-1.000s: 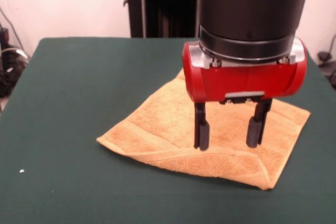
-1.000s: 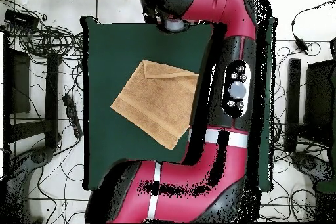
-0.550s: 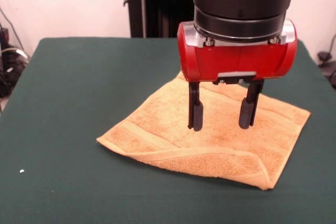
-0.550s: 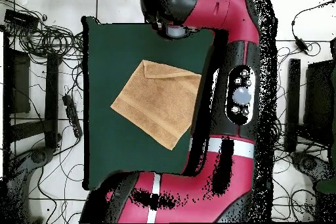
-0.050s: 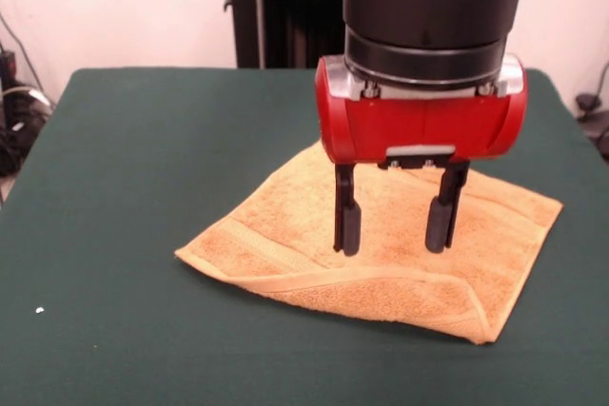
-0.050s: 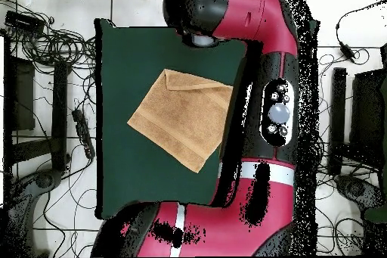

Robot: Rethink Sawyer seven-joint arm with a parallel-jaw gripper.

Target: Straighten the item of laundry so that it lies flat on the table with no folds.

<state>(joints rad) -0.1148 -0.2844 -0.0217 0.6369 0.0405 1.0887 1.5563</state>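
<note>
The golden-orange towel (image 5: 285,221) lies spread at an angle on the green table (image 5: 143,140). A narrow strip along its near edge (image 5: 381,290) is folded over onto the top. My gripper (image 5: 392,230) hangs over the towel's middle in the front view, open, with nothing between its black fingers (image 5: 345,225). From overhead the towel (image 6: 181,119) shows as a tilted rectangle with a fold line near its upper corner. There the arm's end (image 6: 198,9) sits over the table's (image 6: 128,51) top edge and hides the gripper.
The red arm (image 6: 276,111) runs along the table's right side in the overhead view. Cables and dark equipment (image 6: 45,58) lie on the floor to the left. A dark stand (image 5: 271,7) rises behind the table's far edge.
The gripper has shifted left and is at about the same height as a second ago, staying open. The towel has not moved.
</note>
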